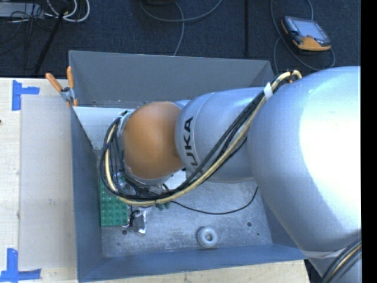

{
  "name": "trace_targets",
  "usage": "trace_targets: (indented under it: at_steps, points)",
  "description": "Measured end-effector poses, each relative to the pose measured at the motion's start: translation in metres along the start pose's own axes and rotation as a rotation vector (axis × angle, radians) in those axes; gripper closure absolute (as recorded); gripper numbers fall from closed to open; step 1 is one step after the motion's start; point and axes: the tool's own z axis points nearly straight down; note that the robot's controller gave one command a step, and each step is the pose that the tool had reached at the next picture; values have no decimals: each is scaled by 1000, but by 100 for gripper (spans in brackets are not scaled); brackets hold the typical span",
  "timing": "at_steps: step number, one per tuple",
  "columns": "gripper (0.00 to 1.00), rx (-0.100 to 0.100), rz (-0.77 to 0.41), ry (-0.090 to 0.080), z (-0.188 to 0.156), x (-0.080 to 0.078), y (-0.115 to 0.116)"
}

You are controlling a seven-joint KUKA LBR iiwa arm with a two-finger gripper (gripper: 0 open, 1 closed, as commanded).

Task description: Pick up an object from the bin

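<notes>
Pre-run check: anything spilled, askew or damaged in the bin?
Nothing stands out. A green studded plate lies flat in the bin, by its left wall, partly under the arm; a grey ring lies flat near the front wall. The gripper is at the plate's lower right corner.

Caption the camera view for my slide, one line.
Robot hand low in the grey bin beside a green studded plate; a small grey ring lies apart.
</notes>
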Motion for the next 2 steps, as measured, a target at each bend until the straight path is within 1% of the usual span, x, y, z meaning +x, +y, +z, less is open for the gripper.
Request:
trace_targets:
  at_steps: [1,2]
  points:
    - [100,2,4,-3,-2,-1,-2]
    - [100,1,41,-11,-111,15,7]
